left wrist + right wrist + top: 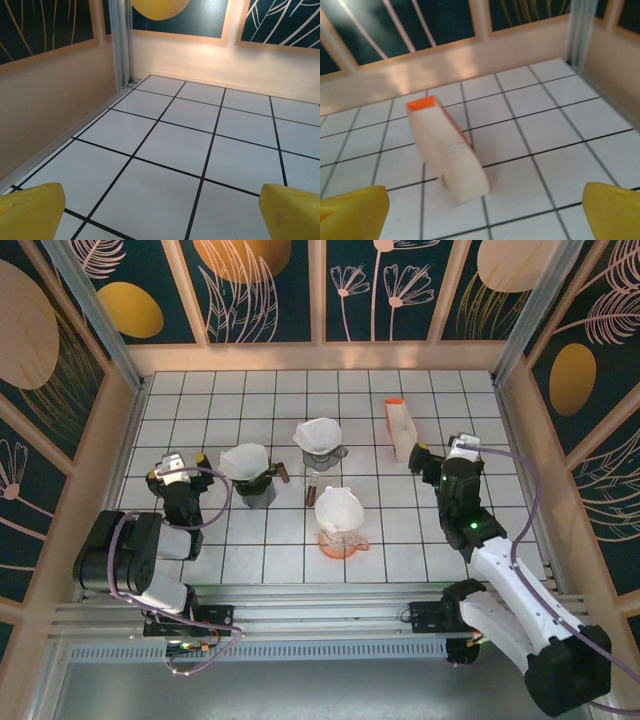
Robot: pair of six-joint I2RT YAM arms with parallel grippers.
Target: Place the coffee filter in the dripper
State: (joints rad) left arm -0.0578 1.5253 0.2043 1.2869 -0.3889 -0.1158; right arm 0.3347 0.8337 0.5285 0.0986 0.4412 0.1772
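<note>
Coffee filter point(338, 506), a white paper cone, is seated in the orange dripper point(341, 544); left gripper point(178, 466) at 9 o'clock and right gripper point(443, 448) at 3 o'clock are seen with jaws released, empty.

White tiled table point(400, 530), dark dripper point(256, 493), clear dripper point(336, 453), orange dripper point(340, 543), orange-ended white box point(401, 430)

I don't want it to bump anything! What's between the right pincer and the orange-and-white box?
Nothing: just bare white tiles between the right pincer and the orange-and-white box, seen in the right wrist view.
</note>
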